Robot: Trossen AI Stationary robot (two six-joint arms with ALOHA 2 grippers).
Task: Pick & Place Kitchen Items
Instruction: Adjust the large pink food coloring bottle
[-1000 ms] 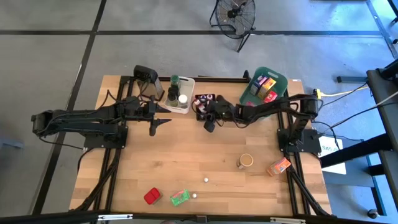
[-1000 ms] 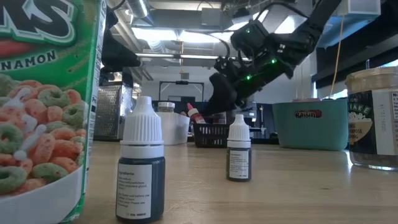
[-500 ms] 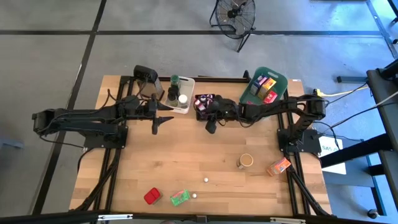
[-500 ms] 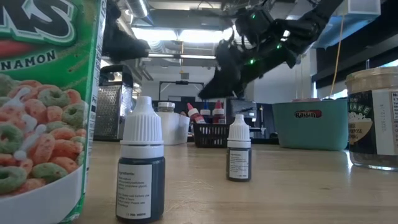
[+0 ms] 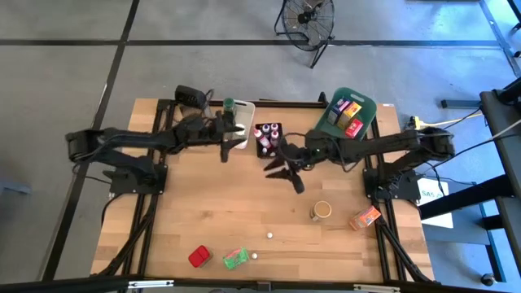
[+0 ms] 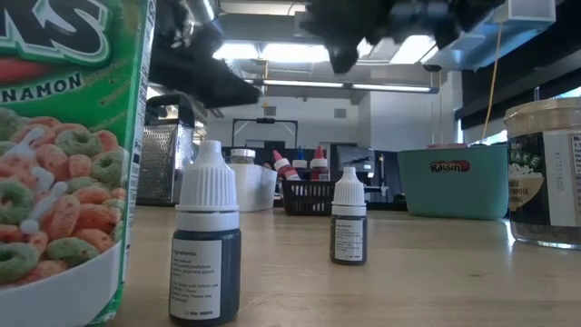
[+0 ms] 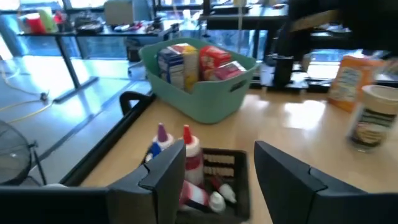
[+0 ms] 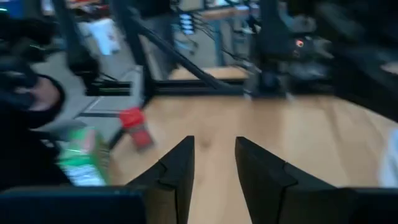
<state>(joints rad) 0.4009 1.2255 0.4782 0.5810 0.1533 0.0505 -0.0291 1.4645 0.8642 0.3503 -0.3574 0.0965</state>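
Observation:
Kitchen items lie scattered on the wooden table: a red packet [image 5: 199,256], a green packet [image 5: 234,259], two tiny bottles [image 5: 269,235] [image 5: 254,255], a jar [image 5: 321,211] and an orange packet [image 5: 365,218]. My left gripper [image 5: 234,143] hovers open beside the white bin [image 5: 244,110]. In the left wrist view [image 7: 214,171] nothing is between its fingers, and the black basket [image 7: 217,180] of bottles lies below them. My right gripper [image 5: 286,172] hangs open over bare table just near of the basket [image 5: 268,137]. Its wrist view [image 8: 214,165] shows an empty gap.
A teal bin [image 5: 346,114] of boxes stands at the far right. A grey grater [image 5: 191,98] sits at the far left. In the low view a green cereal box [image 6: 64,154] and a bottle [image 6: 206,245] stand close to the table's near edge.
My left gripper has swung toward the table's right, from beside the white bin toward the black basket. My right gripper has risen from over the basket, moved toward the near edge, and tipped up from pointing steeply down to nearly level.

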